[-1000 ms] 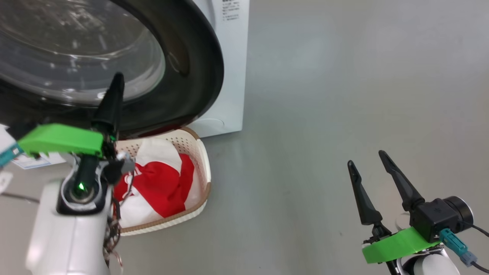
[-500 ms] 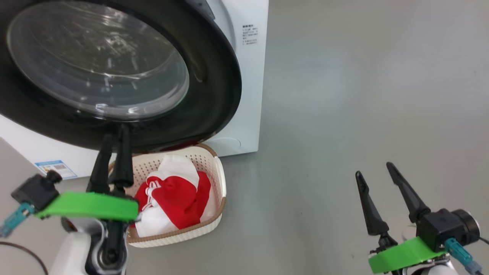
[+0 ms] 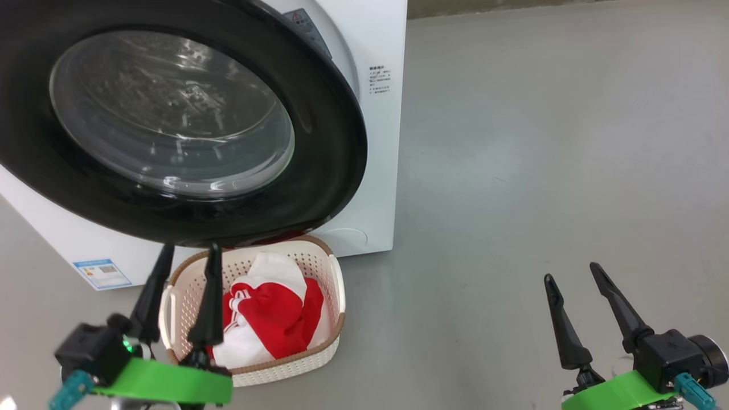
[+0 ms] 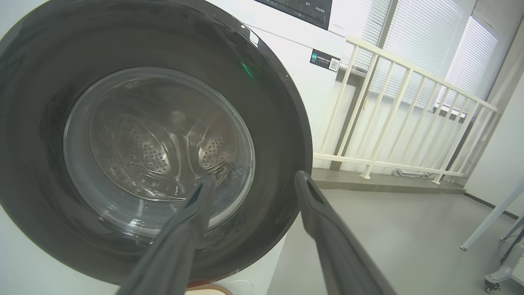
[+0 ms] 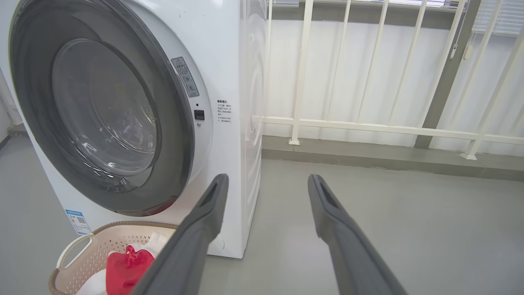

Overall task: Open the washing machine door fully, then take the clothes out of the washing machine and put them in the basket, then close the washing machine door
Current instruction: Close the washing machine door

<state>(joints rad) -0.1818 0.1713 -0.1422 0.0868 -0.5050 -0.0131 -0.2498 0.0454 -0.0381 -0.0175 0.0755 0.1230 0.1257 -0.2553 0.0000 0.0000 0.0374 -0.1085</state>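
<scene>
The black round washing machine door (image 3: pixel 188 119) stands slightly ajar at the front of the white washing machine (image 3: pixel 381 142); through its glass (image 4: pixel 159 135) I see the bare steel drum. The red and white clothes (image 3: pixel 273 313) lie in the cream basket (image 3: pixel 336 285) on the floor below the door. My left gripper (image 3: pixel 189 250) hangs open and empty over the basket's near left side, short of the door (image 5: pixel 102 110). Far to the right, above bare floor, my right gripper (image 3: pixel 571 273) is also open and empty.
A small blue label (image 3: pixel 102 273) sits low on the machine's front. Wide grey floor (image 3: pixel 541 142) stretches to the machine's right. A white railing (image 5: pixel 368 127) runs along the wall behind. A wheeled stand's foot (image 4: pixel 503 270) shows at the far right.
The head camera has pulled back and up. My left gripper came away from the door's lower rim, rose a little, moved across toward the basket and went from half open to fully open. The right gripper kept its pose.
</scene>
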